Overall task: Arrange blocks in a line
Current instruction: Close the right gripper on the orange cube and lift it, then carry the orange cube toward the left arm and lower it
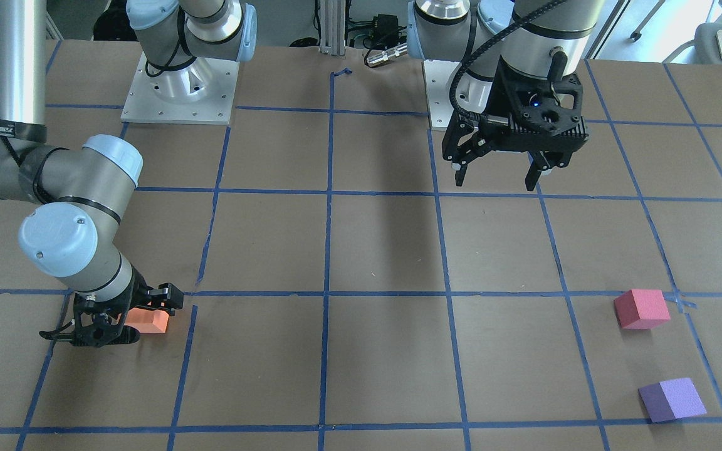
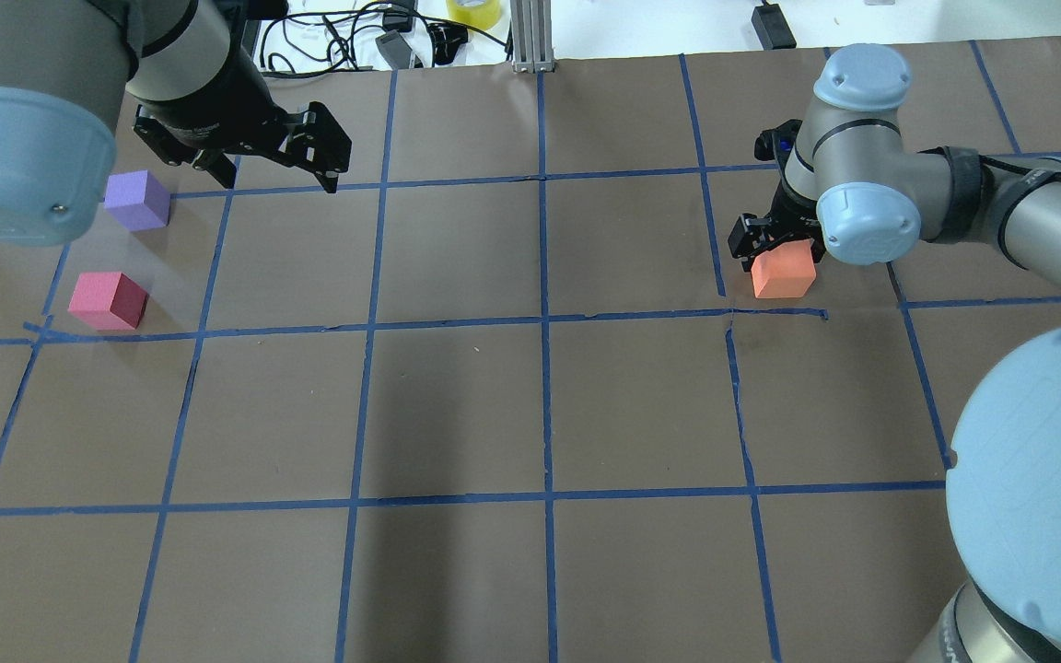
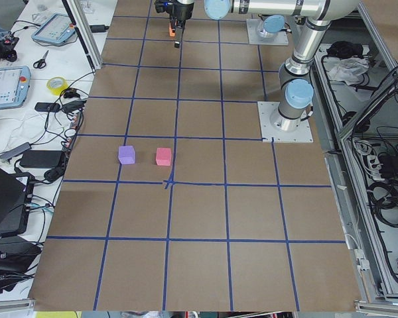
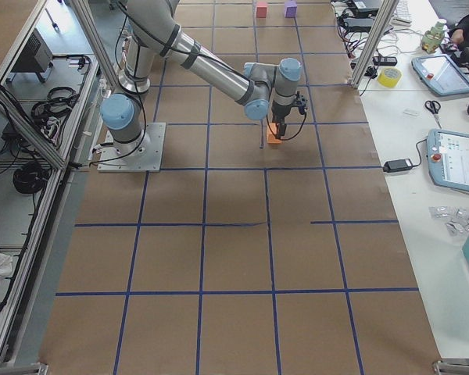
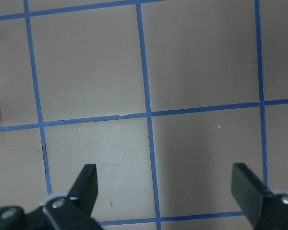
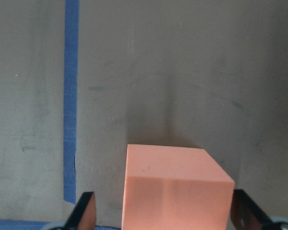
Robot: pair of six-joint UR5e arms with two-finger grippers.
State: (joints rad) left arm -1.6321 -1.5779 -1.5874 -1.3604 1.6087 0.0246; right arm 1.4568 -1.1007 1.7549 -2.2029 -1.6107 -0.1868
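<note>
The orange block (image 6: 175, 191) rests on the table between the fingers of my right gripper (image 6: 164, 213). That gripper is open and low, with a gap on the block's left side; it also shows in the overhead view (image 2: 775, 244) over the orange block (image 2: 782, 273). The pinkish-red block (image 2: 109, 300) and the purple block (image 2: 137, 200) sit close together at the table's left end. My left gripper (image 2: 277, 180) is open and empty, raised above the table to the right of the purple block. In the front view the left gripper (image 1: 496, 183) is far from both the pinkish-red block (image 1: 642, 308) and the purple block (image 1: 672, 399).
Blue tape lines (image 2: 544, 322) form a grid on the brown table. The arms' base plates (image 1: 179, 94) stand at the robot's edge. Cables and a yellow tape roll (image 2: 473, 11) lie beyond the far edge. My right arm's wrist (image 2: 867, 221) hangs beside the orange block.
</note>
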